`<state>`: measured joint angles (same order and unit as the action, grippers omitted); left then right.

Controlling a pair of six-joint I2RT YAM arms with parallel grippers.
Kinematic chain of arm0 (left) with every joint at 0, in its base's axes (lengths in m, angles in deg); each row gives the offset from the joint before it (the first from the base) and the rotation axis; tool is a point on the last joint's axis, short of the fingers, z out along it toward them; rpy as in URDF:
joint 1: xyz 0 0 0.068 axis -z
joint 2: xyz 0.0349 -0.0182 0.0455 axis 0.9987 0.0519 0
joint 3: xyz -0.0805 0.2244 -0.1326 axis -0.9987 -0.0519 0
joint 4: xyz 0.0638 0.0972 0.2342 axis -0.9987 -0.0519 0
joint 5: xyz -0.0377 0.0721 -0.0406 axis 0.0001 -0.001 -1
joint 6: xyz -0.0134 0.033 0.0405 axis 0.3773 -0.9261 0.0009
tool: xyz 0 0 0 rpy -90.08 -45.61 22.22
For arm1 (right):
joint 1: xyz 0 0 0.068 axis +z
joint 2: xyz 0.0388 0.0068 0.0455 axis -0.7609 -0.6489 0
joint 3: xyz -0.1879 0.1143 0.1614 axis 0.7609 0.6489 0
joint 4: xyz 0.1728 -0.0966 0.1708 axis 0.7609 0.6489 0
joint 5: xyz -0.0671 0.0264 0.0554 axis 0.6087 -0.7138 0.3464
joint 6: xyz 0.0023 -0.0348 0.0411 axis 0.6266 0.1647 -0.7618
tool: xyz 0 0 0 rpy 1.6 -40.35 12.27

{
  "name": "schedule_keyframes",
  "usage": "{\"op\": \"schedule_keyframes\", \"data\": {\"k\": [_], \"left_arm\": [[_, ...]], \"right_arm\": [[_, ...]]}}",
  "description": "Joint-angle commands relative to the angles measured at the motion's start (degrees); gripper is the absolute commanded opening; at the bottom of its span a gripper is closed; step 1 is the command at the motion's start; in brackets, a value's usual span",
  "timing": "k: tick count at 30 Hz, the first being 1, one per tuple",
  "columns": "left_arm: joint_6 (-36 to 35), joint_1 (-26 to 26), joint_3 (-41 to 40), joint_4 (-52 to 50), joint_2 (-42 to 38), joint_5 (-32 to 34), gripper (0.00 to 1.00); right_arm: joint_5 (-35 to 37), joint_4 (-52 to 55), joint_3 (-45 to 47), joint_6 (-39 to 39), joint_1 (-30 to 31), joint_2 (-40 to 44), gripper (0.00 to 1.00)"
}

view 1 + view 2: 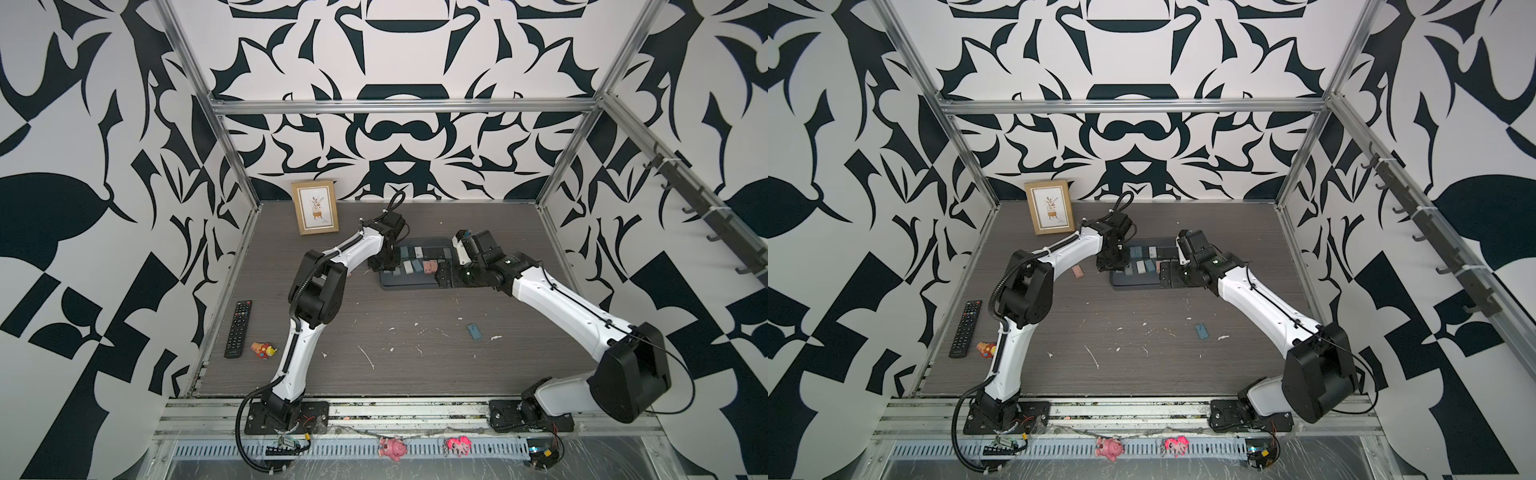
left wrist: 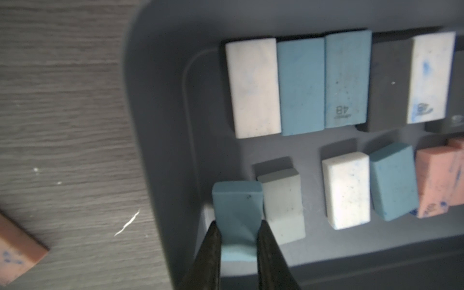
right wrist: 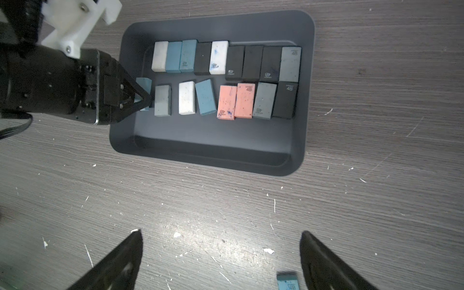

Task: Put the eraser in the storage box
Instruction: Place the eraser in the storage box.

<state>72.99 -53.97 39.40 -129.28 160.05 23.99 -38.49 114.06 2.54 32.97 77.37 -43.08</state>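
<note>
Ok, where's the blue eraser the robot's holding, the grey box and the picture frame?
blue eraser [image 2: 237,206], left wrist view, the middle of its face.
storage box [image 3: 213,128], right wrist view, its bare floor.
picture frame [image 1: 315,207], a top view, the middle of its picture.

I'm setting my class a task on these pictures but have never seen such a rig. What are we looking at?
A robot's left arm and right arm stand at a table, each ending in a two-fingered gripper. Two pictures look down from overhead; two come from cameras on the wrists. The left gripper is shut on a blue eraser, just inside the storage box, a grey tray holding two rows of erasers. The right gripper is open and empty. Elsewhere on the table: a second blue eraser, a pink eraser, a remote, a toy and a framed picture.
</note>
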Motion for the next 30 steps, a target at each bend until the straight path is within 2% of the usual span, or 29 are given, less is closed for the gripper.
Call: {"op": "schedule_keyframes", "data": {"k": [1,6,12,18,30], "left_arm": [[0.0,-0.1,1.3,-2.9,1.6,0.4,0.24],[0.1,-0.2,1.8,-3.4,1.9,0.3,0.28],[0.4,-0.2,2.1,-3.7,1.5,0.3,0.37],[0.5,-0.2,2.2,-3.7,0.9,0.1,0.4],[1.0,0.3,4.4,-1.8,-3.9,-5.1,0.53]], "right_arm": [[-0.3,-1.5,0.4,-0.7,-0.1,0.2,0.99],[-0.4,-1.7,0.4,-0.6,-0.1,0.6,0.99],[-0.4,-1.7,0.6,-0.7,-0.1,0.7,0.99],[-0.3,-1.8,0.8,-0.6,-0.2,0.8,0.99],[1.5,0.5,0.0,-0.3,-0.4,1.2,0.99]]}}
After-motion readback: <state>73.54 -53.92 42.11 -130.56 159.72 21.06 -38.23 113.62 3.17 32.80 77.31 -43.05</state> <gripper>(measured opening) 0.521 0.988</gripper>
